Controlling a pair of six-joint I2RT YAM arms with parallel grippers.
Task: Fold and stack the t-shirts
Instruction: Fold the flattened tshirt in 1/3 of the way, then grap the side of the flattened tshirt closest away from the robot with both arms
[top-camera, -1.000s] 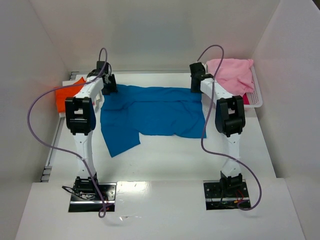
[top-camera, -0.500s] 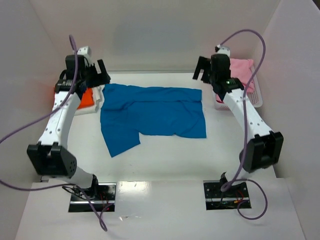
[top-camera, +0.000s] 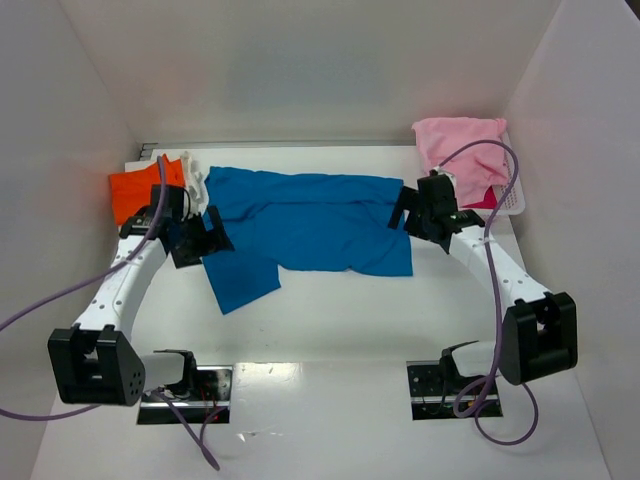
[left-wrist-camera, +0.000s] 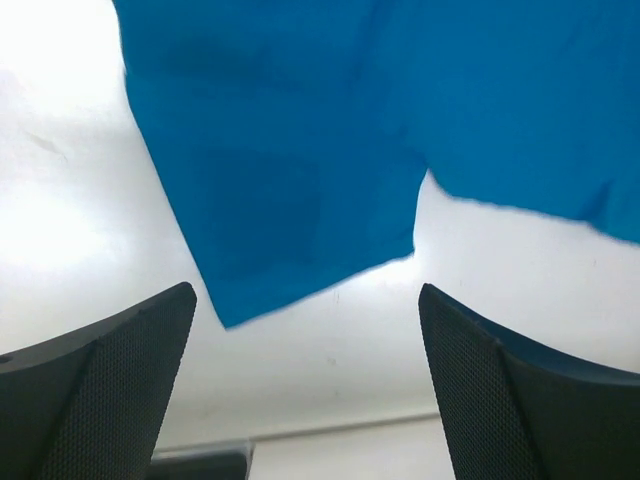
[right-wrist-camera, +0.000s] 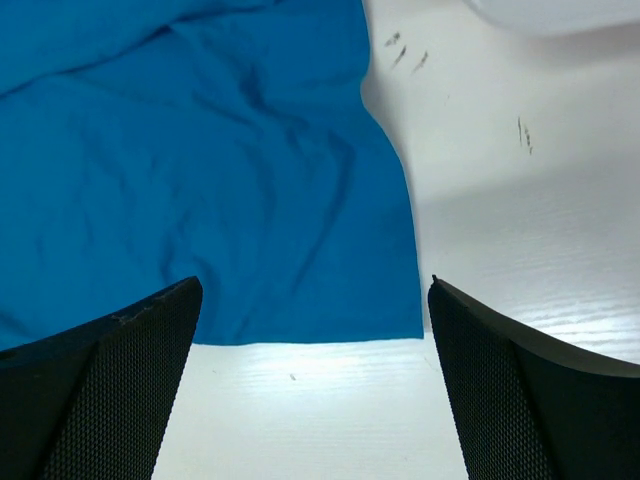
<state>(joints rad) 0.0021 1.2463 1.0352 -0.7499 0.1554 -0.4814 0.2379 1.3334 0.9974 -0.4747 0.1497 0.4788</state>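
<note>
The bright blue t-shirt (top-camera: 305, 225) lies spread across the middle of the table, one sleeve (top-camera: 240, 280) pointing toward the near left. The orange t-shirt (top-camera: 135, 190) sits folded at the far left. A pale pink t-shirt (top-camera: 462, 145) is heaped in the basket at the far right. My left gripper (top-camera: 200, 240) hovers open over the blue shirt's left edge; its wrist view shows the sleeve (left-wrist-camera: 290, 200) beyond the wide jaws. My right gripper (top-camera: 415, 215) hovers open above the shirt's right edge, with the lower right corner (right-wrist-camera: 390, 310) between its fingers' line of sight. Neither holds anything.
A white plastic basket (top-camera: 512, 195) stands at the far right against the wall. White enclosure walls close in on the left, back and right. Purple cables loop from both arms. Small dark scuffs (right-wrist-camera: 405, 50) mark the tabletop near the shirt's right edge.
Both arms have risen from low poses at the back corners and swung toward me, now hovering over the blue shirt's side edges. Both grippers went from partly closed to wide open.
</note>
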